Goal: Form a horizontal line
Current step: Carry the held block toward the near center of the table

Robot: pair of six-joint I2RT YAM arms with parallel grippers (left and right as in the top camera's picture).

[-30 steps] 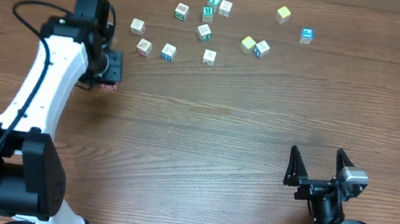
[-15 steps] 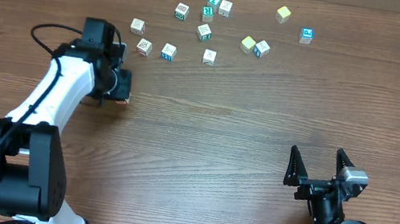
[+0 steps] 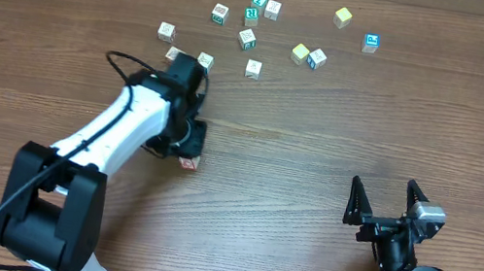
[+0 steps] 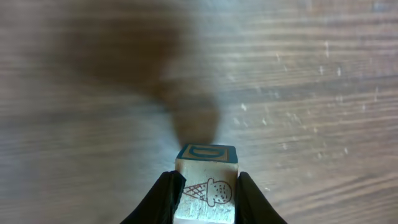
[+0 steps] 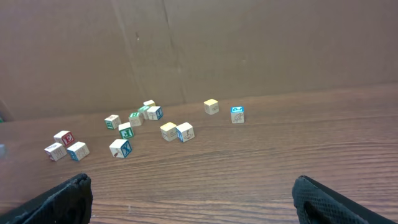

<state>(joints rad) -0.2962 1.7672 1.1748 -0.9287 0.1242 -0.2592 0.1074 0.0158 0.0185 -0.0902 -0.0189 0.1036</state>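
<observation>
The table [image 3: 315, 168] is bare wood in its near half. The left arm [image 3: 114, 134] reaches from the near left corner out to mid-table. We judge the step in hand to be carrying one cube to a place in the row. No tidy row shows yet, so this may be the first piece.

The right gripper [image 3: 384, 184] sits well apart near the front edge, its fingers spread wide and holding nothing.

The loose cubes [image 3: 248, 37] lie scattered along the far side.

The left gripper [image 3: 186, 156] pinches the cube [image 4: 206, 183] by two opposite sides. It hangs just over the wood, well in front of the scatter. The wood in the wrist view is smeared, so we cannot tell whether the cube touches down.

Next we would lower it flat, part the fingers and lift straight off, leaving room on both sides for the others.

A cube has no long axis of its own; the line's axis should run left to right. The ice-cream face looks at the wrist camera, and the blue-framed letter face lies at the far end.
</observation>
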